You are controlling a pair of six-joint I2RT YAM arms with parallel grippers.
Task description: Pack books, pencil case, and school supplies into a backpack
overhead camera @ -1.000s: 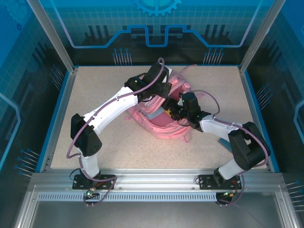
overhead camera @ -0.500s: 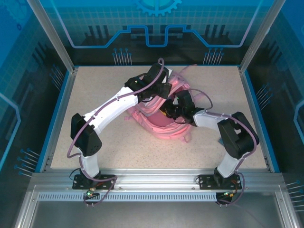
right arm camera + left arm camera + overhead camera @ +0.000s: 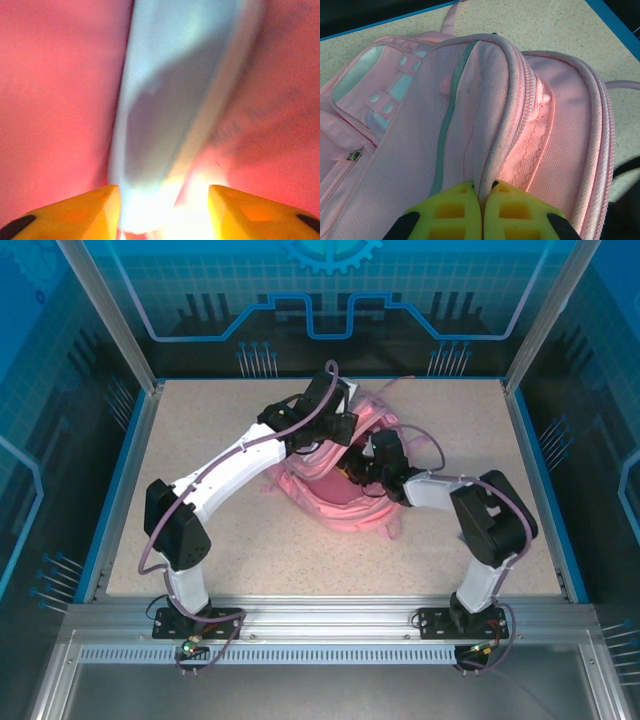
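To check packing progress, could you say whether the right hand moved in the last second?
Yes: the right hand has pushed left, deeper into the backpack, away from the table's right edge.

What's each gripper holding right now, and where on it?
The left gripper pinches the backpack by the zippered rim of its opening. The right gripper straddles one end of the pencil case; it is not gripping it.

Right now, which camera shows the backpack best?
Left wrist: the backpack spreads out with pockets and zipper rim, which the left gripper pinches. From above, the arms cover much of it; the right wrist sees blurred pink lining.
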